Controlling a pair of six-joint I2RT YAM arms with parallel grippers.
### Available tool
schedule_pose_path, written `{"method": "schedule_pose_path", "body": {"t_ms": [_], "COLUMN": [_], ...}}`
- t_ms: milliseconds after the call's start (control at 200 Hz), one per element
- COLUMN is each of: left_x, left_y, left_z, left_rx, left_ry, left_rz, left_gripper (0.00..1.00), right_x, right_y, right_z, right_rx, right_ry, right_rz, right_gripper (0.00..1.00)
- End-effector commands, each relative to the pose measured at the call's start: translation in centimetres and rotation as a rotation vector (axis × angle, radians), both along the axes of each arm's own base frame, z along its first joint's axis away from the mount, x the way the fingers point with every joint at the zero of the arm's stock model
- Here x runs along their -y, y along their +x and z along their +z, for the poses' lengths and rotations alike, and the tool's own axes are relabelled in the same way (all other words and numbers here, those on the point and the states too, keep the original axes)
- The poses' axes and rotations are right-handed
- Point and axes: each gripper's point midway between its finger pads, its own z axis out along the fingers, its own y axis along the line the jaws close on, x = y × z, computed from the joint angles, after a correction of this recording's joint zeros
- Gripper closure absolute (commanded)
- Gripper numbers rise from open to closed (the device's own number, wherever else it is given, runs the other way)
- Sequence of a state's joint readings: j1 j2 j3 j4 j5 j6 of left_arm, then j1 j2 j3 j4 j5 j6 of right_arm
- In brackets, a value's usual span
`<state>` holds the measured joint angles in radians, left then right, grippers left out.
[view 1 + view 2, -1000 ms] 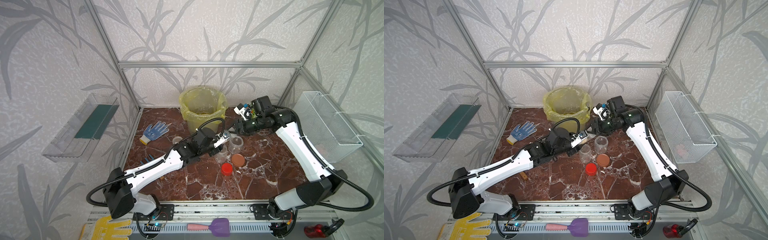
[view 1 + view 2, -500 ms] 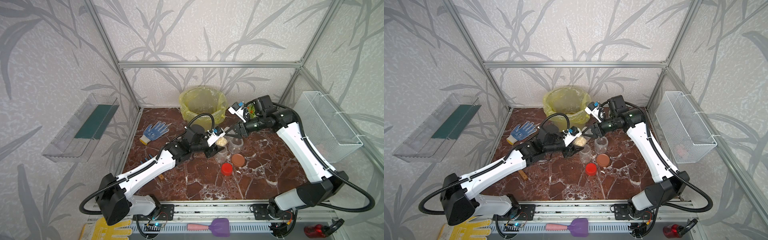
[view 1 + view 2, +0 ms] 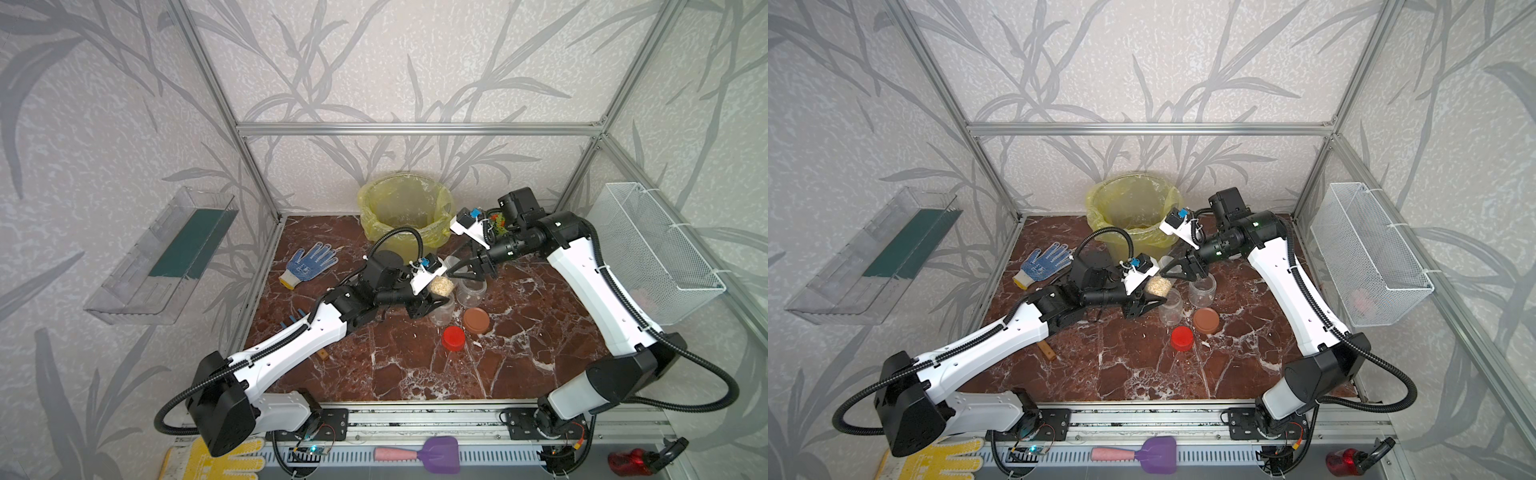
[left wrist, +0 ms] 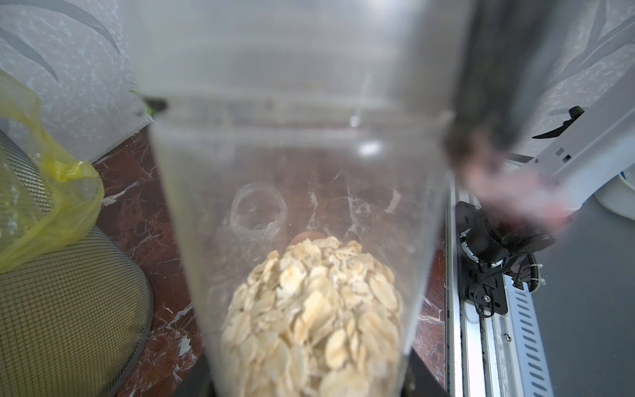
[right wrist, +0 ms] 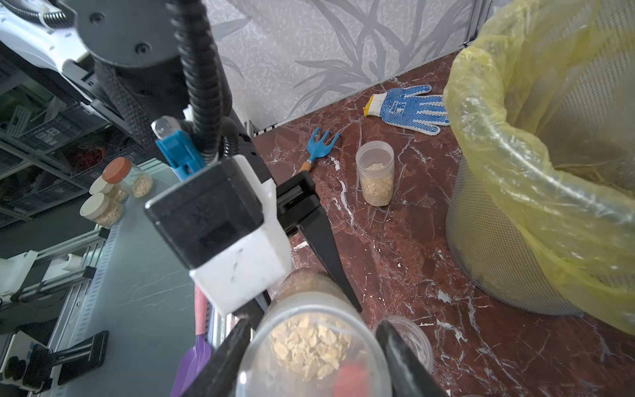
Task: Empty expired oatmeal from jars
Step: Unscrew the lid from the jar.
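Note:
My left gripper is shut on a slim clear jar and holds it tilted above the table. Pale oatmeal lies in the jar's lower end. My right gripper is shut on the jar's clear lid, one finger on each side. Two empty jars stand open just below. A red lid and a brown lid lie beside them. Another jar with oatmeal stands near the bin.
A mesh bin with a yellow bag stands at the back, close behind both grippers. A blue-dotted glove and a small blue rake lie to the left. A wire basket hangs on the right wall.
My left gripper has lifted the oatmeal jar clear of the empty jars and tilted it. My right gripper came down and left onto its lid end.

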<state>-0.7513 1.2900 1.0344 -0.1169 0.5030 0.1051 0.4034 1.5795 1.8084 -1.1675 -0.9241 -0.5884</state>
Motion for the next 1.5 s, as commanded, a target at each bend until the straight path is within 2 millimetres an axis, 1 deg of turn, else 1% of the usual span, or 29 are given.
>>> {"method": "schedule_pose_path", "body": {"t_ms": [0, 190, 235, 295, 430, 600, 725, 815, 940, 1020, 1095, 1165, 1240, 1295, 1395, 1495], "left_x": [-0.2, -0.7, -0.9, -1.2, -1.5, -2.0, -2.7, -3.2, -3.4, -3.5, -3.7, -3.9, -4.0, -4.1, -4.3, -4.4], "left_y": [1.1, 2.1, 2.4, 2.6, 3.0, 3.4, 3.9, 4.2, 4.3, 4.5, 4.8, 5.1, 5.2, 5.2, 5.3, 5.2], "left_z": [4.0, 3.4, 3.4, 3.3, 3.1, 2.8, 2.8, 2.8, 2.2, 2.0, 1.9, 1.9, 1.9, 1.9, 1.9, 1.9], "left_rx": [0.106, 0.117, 0.121, 0.125, 0.124, 0.132, 0.153, 0.17, 0.185, 0.191, 0.212, 0.231, 0.247, 0.258, 0.28, 0.292], "left_ry": [-0.105, -0.087, -0.09, -0.093, -0.092, -0.078, -0.054, -0.027, 0.031, 0.062, 0.08, 0.097, 0.112, 0.127, 0.154, 0.163], "left_rz": [0.049, 0.091, 0.11, 0.123, 0.139, 0.167, 0.207, 0.232, 0.228, 0.24, 0.262, 0.287, 0.304, 0.31, 0.325, 0.329], "left_gripper": [1.0, 1.0, 1.0, 1.0, 1.0, 1.0, 1.0, 1.0, 1.0, 1.0, 1.0, 1.0, 1.0, 1.0, 1.0, 1.0], "right_x": [-0.5, -0.3, -0.2, -0.1, 0.3, 1.5, 2.7, 3.6, 4.8, 4.9, 5.3, 5.6, 5.6, 5.5, 4.8, 4.1], "right_y": [-2.7, -2.5, -2.5, -2.5, -2.0, -1.0, -0.1, 1.4, 2.9, 2.9, 3.0, 3.0, 2.9, 2.8, 2.9, 3.3], "right_z": [0.3, -0.1, -0.2, -0.3, -0.7, -0.7, -0.4, -0.4, 0.5, 1.0, 1.1, 1.3, 1.3, 0.9, 0.4, 0.5], "right_rx": [0.022, 0.003, -0.004, -0.015, -0.022, -0.016, -0.024, -0.065, -0.228, -0.339, -0.422, -0.457, -0.481, -0.521, -0.579, -0.598], "right_ry": [0.028, 0.025, 0.026, 0.027, 0.023, 0.02, 0.024, -0.008, -0.003, 0.016, 0.03, 0.031, 0.017, -0.001, -0.036, -0.06], "right_rz": [0.138, 0.126, 0.123, 0.119, 0.094, 0.014, -0.079, -0.228, -0.454, -0.539, -0.632, -0.717, -0.783, -0.817, -0.842, -0.845], "right_gripper": [0.49, 0.4, 0.34, 0.3, 0.26, 0.19, 0.18, 0.17, 0.18, 0.22, 0.22, 0.21, 0.19, 0.18, 0.18, 0.17]}}
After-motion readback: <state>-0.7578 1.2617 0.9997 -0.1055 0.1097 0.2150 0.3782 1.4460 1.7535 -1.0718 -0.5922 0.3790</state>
